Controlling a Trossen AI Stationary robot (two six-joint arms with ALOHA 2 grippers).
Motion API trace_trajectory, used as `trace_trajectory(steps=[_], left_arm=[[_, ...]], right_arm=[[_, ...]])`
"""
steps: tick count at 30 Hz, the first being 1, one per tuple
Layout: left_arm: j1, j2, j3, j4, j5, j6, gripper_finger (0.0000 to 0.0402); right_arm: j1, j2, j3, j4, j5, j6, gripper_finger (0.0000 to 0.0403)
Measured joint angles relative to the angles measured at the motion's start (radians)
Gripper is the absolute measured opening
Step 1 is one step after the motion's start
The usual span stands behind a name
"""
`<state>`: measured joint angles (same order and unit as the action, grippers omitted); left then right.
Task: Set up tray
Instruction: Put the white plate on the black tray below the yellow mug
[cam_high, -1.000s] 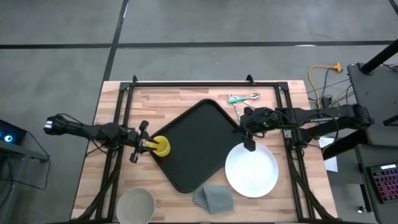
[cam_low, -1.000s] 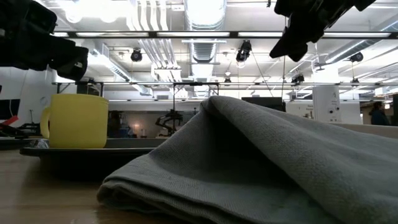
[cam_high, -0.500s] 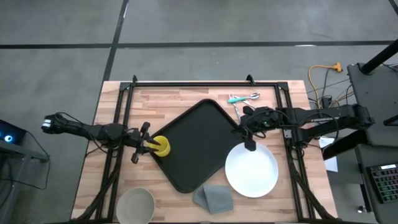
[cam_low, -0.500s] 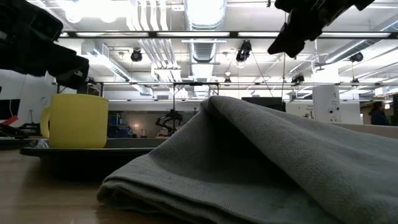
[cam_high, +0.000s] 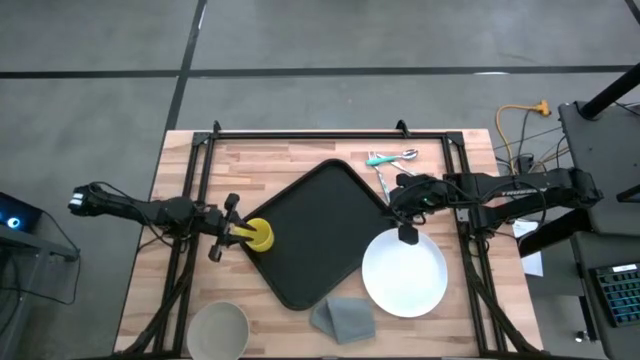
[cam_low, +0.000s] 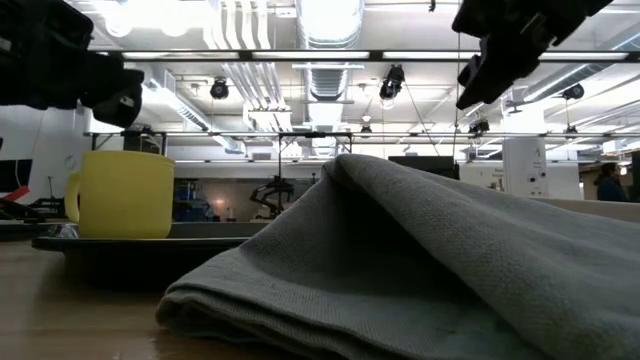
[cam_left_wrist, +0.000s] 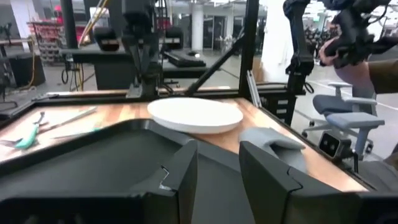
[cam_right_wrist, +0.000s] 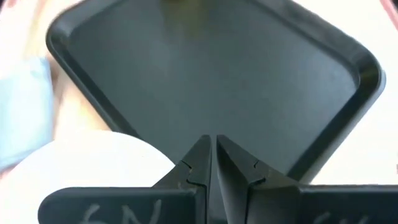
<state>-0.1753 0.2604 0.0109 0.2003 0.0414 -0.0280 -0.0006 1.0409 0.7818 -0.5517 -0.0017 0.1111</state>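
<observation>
We saw the tray (cam_high: 315, 232) lying diagonally mid-table, a yellow mug (cam_high: 259, 236) on its left corner. Our left gripper (cam_high: 231, 232) sat at the mug, fingers parted. Our right gripper (cam_high: 407, 236) hung clenched and empty over the tray's right corner beside the white plate (cam_high: 405, 274).

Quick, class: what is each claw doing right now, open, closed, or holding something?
Left claw: open beside the yellow cup, holding nothing.
Right claw: closed, empty, above the tray's right corner.

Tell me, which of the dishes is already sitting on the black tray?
The yellow mug, at the tray's left corner. The white plate and the pale bowl both rest on the bare wooden table.
</observation>
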Motion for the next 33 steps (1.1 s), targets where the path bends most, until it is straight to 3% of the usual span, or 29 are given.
trace_trajectory(steps=[12,25,33], left_arm=[[0.0,-0.076,0.0,-0.001,0.0,0.0,0.0105],[0.0,-0.063,0.0,-0.002,0.0,0.0,0.0105],[0.0,-0.038,0.0,-0.002,0.0,0.0,0.0105]], right_arm=[[0.0,0.001,0.0,-0.136,-0.001,0.001,0.0023],[0.0,0.001,0.0,-0.179,0.002,0.009,0.0139],[0.0,0.002,0.0,-0.184,0.002,0.002,0.0169]])
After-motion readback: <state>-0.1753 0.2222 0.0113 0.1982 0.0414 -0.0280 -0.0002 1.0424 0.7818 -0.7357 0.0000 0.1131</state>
